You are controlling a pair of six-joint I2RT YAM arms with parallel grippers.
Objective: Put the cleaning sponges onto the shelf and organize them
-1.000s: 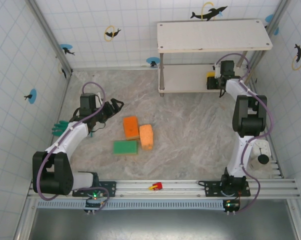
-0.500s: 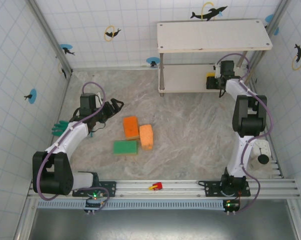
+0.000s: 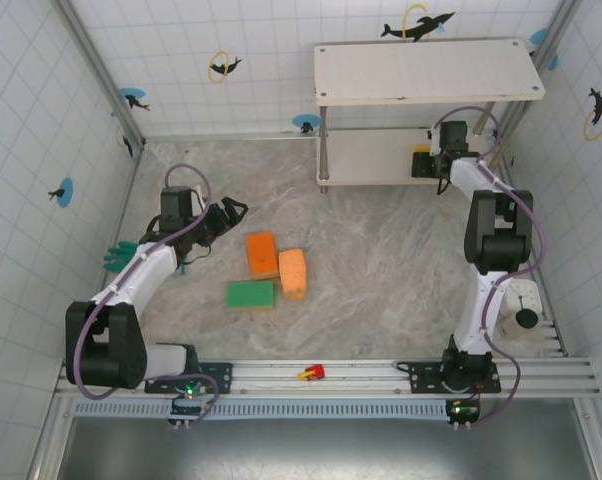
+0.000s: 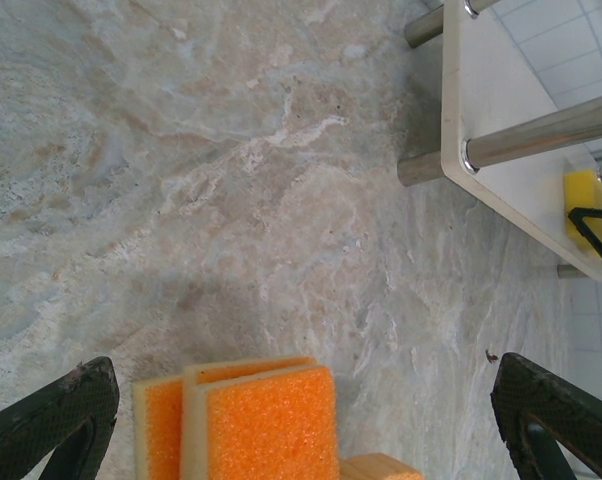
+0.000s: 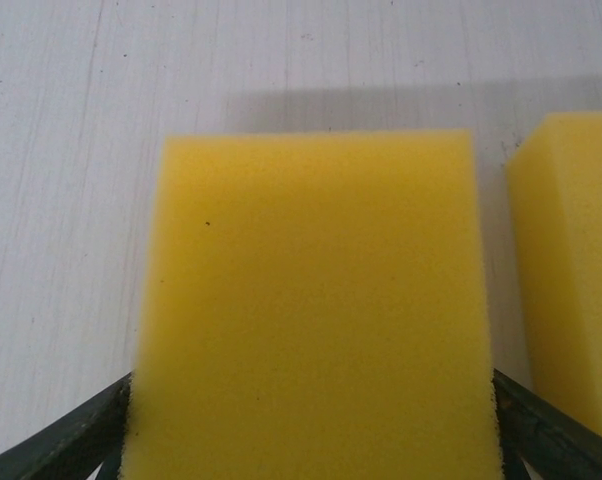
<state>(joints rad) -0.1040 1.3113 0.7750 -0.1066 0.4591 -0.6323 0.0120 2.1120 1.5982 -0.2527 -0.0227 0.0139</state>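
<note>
Top view: the shelf stands at the far right. The right gripper is at the right end of its lower board, with a yellow sponge at its tip. Three more lie on the table left of and nearer than the shelf: an orange sponge, a pale orange sponge and a green sponge. The left gripper is spread open just left of the orange one, so the left arm is the nearer one.

Left wrist: the left gripper is wide open and holds nothing. The orange sponge lies to the right of and nearer than the fingers, so the gripper must move over to it before going down.

Right wrist: the right gripper has a finger against each side of the yellow sponge, so I read it as clamped. The sponge is on the lower board, with a second yellow sponge just beside it; the top view doesn't resolve that pair.
</note>
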